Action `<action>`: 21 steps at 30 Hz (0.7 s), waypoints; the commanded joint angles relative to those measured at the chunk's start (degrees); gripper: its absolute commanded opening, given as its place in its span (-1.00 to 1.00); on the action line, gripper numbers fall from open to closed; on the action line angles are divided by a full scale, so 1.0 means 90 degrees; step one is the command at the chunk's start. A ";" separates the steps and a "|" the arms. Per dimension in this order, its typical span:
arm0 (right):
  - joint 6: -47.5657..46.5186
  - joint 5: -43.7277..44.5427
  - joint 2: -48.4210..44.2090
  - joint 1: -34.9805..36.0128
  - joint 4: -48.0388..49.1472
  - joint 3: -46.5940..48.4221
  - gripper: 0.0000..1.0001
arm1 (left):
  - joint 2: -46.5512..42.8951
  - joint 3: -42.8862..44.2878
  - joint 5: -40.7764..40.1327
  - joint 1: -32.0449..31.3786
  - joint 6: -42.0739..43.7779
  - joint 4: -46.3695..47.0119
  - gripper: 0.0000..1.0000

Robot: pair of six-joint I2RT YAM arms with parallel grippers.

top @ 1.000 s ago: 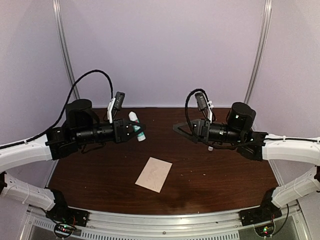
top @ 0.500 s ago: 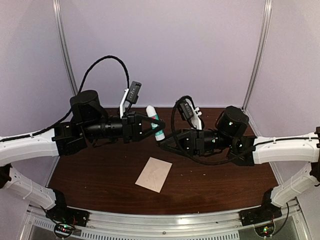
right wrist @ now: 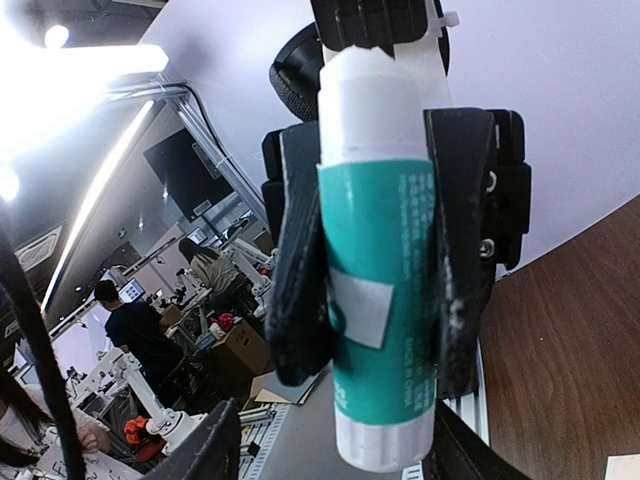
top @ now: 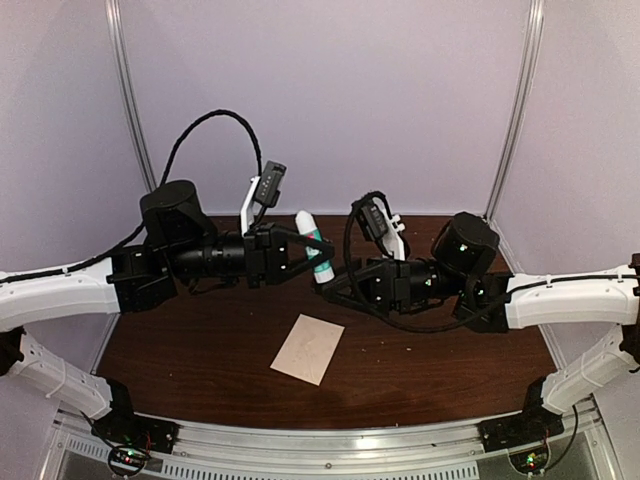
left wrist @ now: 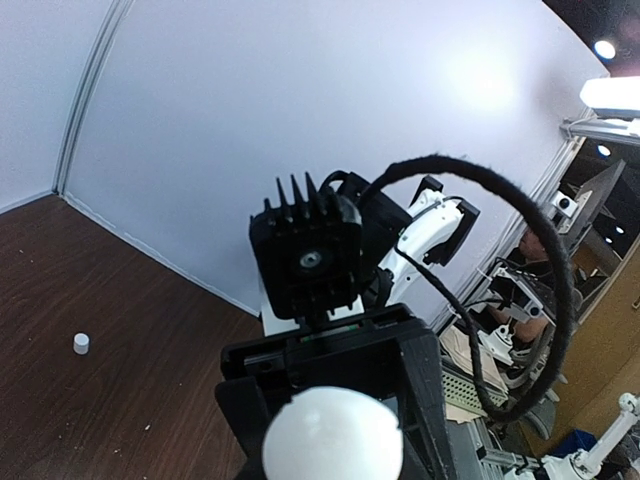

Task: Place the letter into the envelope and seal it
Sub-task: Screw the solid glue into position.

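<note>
Overhead, the left gripper was clenched on a glue stick, nearly upright above the far middle of the table. Just right of it, the right gripper was spread wide, and the stick's lower end showed between its fingers, though contact could not be told. The envelope lay flat on the table nearer, apart from both grippers, and a small white cap sat on the wood.

No wording can be read anywhere. The teal glue stick carries a line of fine white print along its length, too blurred to make out. Its pale sticker shows no legible marks.
</note>
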 commanded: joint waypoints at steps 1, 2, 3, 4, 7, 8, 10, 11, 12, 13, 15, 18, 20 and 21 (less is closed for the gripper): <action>-0.0160 0.0196 -0.0046 0.0020 0.0060 0.0041 0.25 | 0.0008 0.0111 0.0190 -0.0100 -0.0068 0.0287 -0.92; -0.0164 0.0210 -0.0053 0.0025 0.0060 0.0029 0.28 | 0.0005 0.0114 0.0190 -0.0104 -0.0074 0.0287 -0.92; -0.0164 0.0213 -0.0058 0.0025 0.0060 0.0019 0.30 | -0.0016 0.0112 0.0191 -0.0105 -0.0072 0.0287 -0.92; -0.0164 0.0212 -0.0067 0.0025 0.0065 0.0013 0.34 | -0.0025 0.0111 0.0177 -0.0103 -0.0075 0.0287 -0.92; -0.0172 0.0226 -0.0104 0.0024 0.0089 -0.0029 0.39 | -0.0027 0.0111 0.0179 -0.0105 -0.0093 0.0287 -0.92; -0.0165 0.0232 -0.0100 0.0017 0.0089 -0.0038 0.39 | -0.0023 0.0111 0.0172 -0.0113 -0.0108 0.0294 -0.93; -0.0164 0.0263 -0.0132 0.0011 0.0101 -0.0055 0.39 | -0.0018 0.0109 0.0183 -0.0129 -0.0123 0.0308 -0.92; -0.0157 0.0279 -0.0149 0.0015 0.0143 -0.0067 0.36 | -0.0009 0.0111 0.0192 -0.0141 -0.0124 0.0312 -0.93; -0.0146 0.0290 -0.0168 0.0016 0.0190 -0.0076 0.30 | -0.0008 0.0111 0.0201 -0.0153 -0.0124 0.0307 -0.93; -0.0131 0.0291 -0.0192 0.0008 0.0225 -0.0079 0.23 | -0.0006 0.0111 0.0202 -0.0162 -0.0124 0.0306 -0.93; -0.0111 0.0291 -0.0213 0.0006 0.0280 -0.0070 0.12 | -0.0008 0.0102 0.0178 -0.0172 -0.0129 0.0306 -0.93; -0.0082 0.0272 -0.0220 0.0006 0.0324 -0.0062 -0.07 | -0.0003 0.0092 0.0167 -0.0173 -0.0149 0.0306 -0.93; -0.0035 0.0214 -0.0193 0.0006 0.0391 -0.0069 -0.23 | 0.0009 0.0092 0.0162 -0.0182 -0.0153 0.0306 -0.93; -0.0016 0.0192 -0.0179 0.0006 0.0417 -0.0065 -0.32 | 0.0009 0.0092 0.0152 -0.0180 -0.0154 0.0308 -0.94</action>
